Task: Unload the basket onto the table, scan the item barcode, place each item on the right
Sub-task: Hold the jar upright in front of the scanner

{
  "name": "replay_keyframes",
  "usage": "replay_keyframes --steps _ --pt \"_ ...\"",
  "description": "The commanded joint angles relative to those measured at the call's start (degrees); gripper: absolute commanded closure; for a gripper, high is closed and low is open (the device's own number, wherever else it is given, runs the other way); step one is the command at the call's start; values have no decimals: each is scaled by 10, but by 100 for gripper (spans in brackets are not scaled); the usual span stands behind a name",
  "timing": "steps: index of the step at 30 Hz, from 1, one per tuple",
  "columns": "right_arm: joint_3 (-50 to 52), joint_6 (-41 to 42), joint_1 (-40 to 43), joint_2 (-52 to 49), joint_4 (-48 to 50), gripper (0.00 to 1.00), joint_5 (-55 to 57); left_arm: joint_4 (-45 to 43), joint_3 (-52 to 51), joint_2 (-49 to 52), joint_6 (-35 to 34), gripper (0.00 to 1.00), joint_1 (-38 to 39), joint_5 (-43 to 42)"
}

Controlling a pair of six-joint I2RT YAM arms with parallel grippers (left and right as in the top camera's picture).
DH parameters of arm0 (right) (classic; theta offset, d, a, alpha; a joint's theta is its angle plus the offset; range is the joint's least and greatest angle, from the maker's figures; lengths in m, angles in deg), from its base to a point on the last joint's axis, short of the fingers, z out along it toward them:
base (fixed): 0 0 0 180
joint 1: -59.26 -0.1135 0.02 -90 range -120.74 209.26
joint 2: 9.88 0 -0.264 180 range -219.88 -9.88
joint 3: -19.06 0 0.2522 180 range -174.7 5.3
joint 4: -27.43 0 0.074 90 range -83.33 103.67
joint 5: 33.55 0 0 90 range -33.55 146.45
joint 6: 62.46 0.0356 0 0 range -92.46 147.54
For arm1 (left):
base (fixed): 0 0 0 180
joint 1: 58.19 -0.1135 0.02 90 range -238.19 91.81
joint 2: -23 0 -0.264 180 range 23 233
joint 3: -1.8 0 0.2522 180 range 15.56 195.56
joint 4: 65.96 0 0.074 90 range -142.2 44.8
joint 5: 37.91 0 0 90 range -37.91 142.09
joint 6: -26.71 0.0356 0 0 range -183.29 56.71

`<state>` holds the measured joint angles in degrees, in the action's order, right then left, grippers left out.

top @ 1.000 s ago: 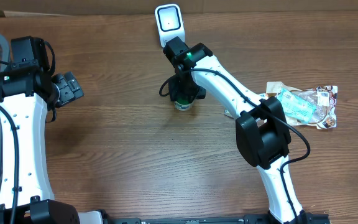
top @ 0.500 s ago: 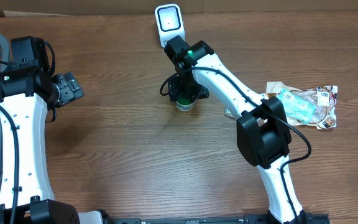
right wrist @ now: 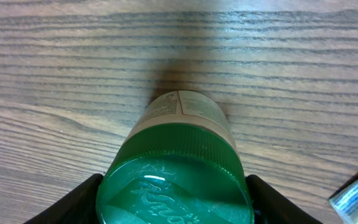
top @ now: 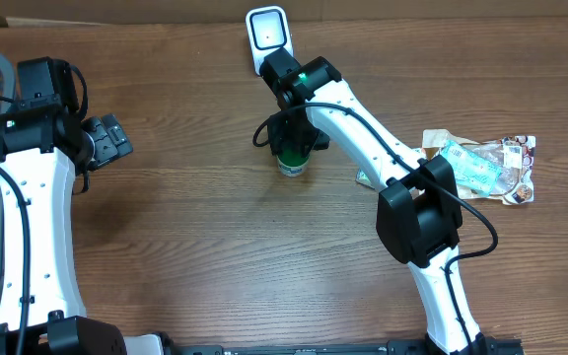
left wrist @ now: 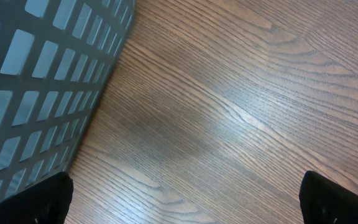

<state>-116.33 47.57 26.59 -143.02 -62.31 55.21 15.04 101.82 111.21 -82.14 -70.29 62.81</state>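
My right gripper [right wrist: 174, 198] straddles the jar [right wrist: 184, 112] lid, fingers close on both sides; can't tell if clamped. My left gripper [left wrist: 188, 202] is spread wide, empty, above the surface [left wrist: 241, 93].

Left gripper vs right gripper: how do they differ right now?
The left gripper is wide open, holding nothing; the right gripper straddles a green-lidded jar, fingers close against the lid, firm grip uncertain. The left gripper hangs over bare table beside the grey basket; the right gripper sits above the upright jar. Both point down at the table.
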Motion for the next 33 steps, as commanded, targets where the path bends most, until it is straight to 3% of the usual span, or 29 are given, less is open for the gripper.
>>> replay_keyframes --steps 1,6,21,25,28,33 --pt "-17 -6 3 3 -4 41 2 -2 1 -1 11 0 1 -3" --pt "-13 -6 3 3 -8 25 1 -2 1 -1 11 0 1 -3" --pt "14 -6 2 3 -3 30 3 -2 1 -1 11 0 1 -3" --pt "16 -6 2 3 -4 27 3 -2 1 -1 11 0 1 -3" --pt "16 -6 2 3 -5 18 3 -2 1 -1 11 0 1 -3" --pt "16 -6 2 3 -5 18 3 -2 1 -1 11 0 1 -2"
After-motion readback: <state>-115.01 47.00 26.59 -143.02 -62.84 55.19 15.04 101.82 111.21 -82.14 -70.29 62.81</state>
